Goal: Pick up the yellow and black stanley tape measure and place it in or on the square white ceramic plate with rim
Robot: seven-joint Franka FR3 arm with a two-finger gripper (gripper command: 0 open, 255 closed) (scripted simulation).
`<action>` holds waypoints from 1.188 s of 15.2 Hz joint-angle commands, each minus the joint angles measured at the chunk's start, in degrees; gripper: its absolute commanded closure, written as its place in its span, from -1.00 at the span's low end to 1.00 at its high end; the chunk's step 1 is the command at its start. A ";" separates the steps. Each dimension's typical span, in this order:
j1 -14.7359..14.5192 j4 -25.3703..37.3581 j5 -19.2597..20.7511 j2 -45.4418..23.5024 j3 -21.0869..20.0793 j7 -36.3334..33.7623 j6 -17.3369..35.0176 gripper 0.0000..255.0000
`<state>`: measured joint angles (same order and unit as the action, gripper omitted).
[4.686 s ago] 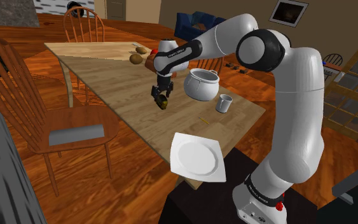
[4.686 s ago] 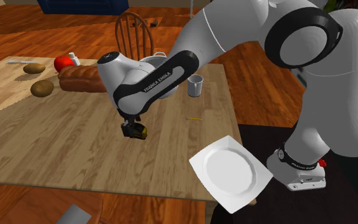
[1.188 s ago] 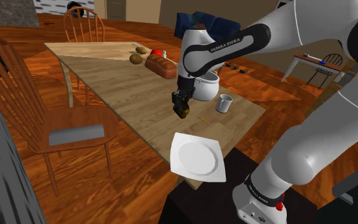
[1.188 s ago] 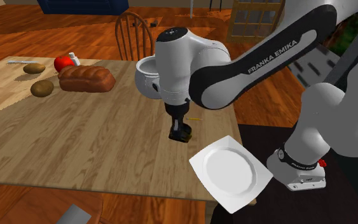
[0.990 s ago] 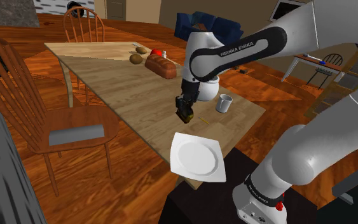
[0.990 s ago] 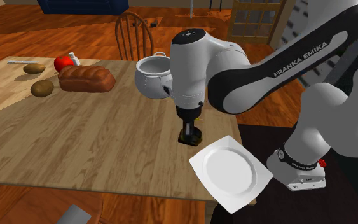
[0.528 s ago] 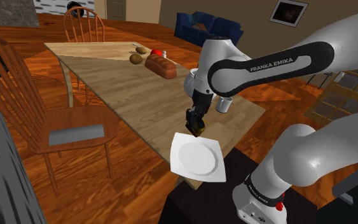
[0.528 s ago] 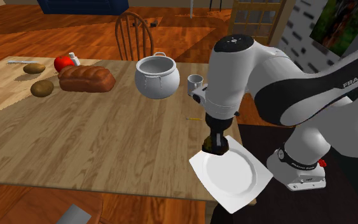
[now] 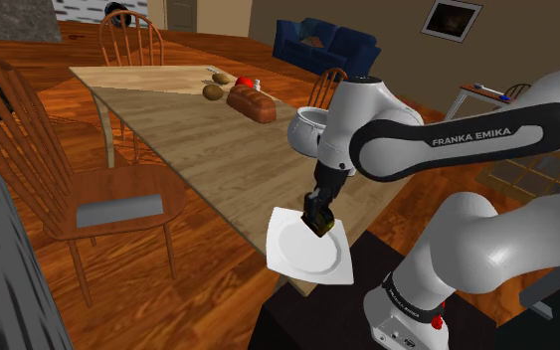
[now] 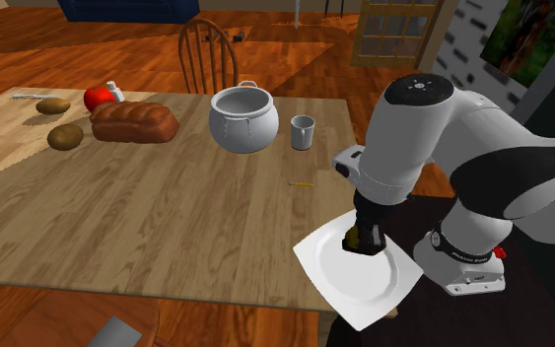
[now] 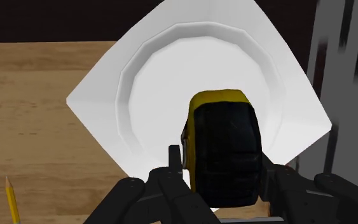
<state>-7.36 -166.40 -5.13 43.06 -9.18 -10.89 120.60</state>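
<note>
Gripper [image 11: 220, 183] clamped on tape [image 11: 225, 143], poised just over plate [image 11: 101, 98] at table's [image 10: 147, 217] near edge; contact not discernible. Tape's long axis follows the fingers, yellow end pointing down at the plate's well: likely a short straight drop. Farther off, pot [image 10: 244, 120] and cup [image 10: 303, 131].

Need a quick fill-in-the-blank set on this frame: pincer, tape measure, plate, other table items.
1. The pincer is ____ on the yellow and black tape measure.
2. The tape measure is held over the white plate, whose outline is ____.
3. In the second exterior view, the cup stands on the table to the ____ of the pot.
Missing words: shut; square; right.
</note>
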 commanded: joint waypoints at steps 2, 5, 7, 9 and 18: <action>-0.12 -1.65 -0.29 -1.62 -0.37 -0.17 3.29 1.00; -0.13 -3.01 -0.48 -3.65 -0.68 -0.27 6.68 1.00; -0.11 -3.84 -0.59 -5.18 -0.90 -0.34 9.03 1.00; -0.08 -4.60 -0.68 -6.85 -1.12 -0.42 11.46 1.00; -0.04 -5.08 -0.74 -8.10 -1.28 -0.48 13.18 1.00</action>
<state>-7.40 -171.49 -5.87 34.97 -10.46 -11.37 133.77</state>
